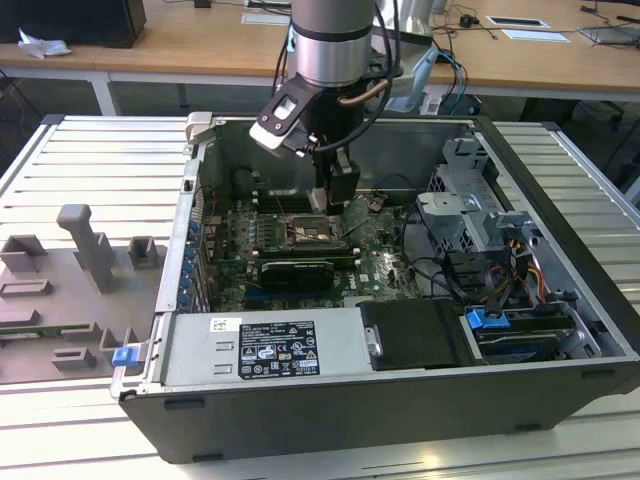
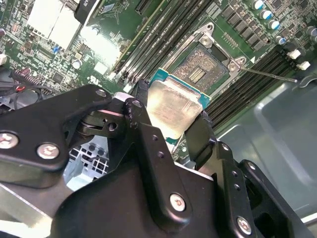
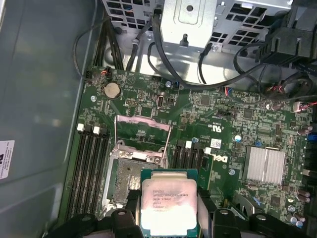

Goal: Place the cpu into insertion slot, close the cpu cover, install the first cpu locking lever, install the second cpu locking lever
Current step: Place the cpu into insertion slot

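The gripper [image 2: 171, 116] pinches the cpu [image 2: 176, 105] by two opposite edges, held flat with its top up. The chip hangs just above and to one side of the insertion slot [image 3: 127, 179], edges roughly parallel to its rim, apparently not yet seated. The cpu cover [image 3: 143, 119] is tipped open.

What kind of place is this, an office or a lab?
Probably a robotics lab or test workshop: a robot arm reaches into an open computer case on a ribbed metal table, with wooden desks behind.

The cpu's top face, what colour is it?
Pale silvery beige, with a teal-green border; the cpu shows best in the second wrist view.
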Tool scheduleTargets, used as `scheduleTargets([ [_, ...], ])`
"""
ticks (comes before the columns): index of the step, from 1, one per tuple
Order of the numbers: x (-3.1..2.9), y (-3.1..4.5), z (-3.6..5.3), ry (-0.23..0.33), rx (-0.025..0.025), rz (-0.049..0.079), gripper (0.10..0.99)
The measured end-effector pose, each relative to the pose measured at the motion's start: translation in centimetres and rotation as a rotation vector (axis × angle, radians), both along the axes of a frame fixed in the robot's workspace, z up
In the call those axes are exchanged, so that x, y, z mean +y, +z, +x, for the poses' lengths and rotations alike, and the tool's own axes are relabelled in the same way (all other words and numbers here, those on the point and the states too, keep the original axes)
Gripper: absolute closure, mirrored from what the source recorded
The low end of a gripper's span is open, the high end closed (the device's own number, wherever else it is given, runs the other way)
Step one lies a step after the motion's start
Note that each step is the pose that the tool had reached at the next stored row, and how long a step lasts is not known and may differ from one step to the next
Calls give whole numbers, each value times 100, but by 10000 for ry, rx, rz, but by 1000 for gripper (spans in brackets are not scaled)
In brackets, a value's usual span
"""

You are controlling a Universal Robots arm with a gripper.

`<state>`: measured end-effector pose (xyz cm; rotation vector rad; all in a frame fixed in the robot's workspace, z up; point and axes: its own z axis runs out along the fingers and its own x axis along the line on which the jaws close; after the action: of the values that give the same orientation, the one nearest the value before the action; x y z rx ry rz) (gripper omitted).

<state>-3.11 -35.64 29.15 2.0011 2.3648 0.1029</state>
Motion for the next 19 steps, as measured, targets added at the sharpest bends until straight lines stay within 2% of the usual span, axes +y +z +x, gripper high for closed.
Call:
scheduleTargets([
  [19,0,-100,-13,0,0,-1,545],
])
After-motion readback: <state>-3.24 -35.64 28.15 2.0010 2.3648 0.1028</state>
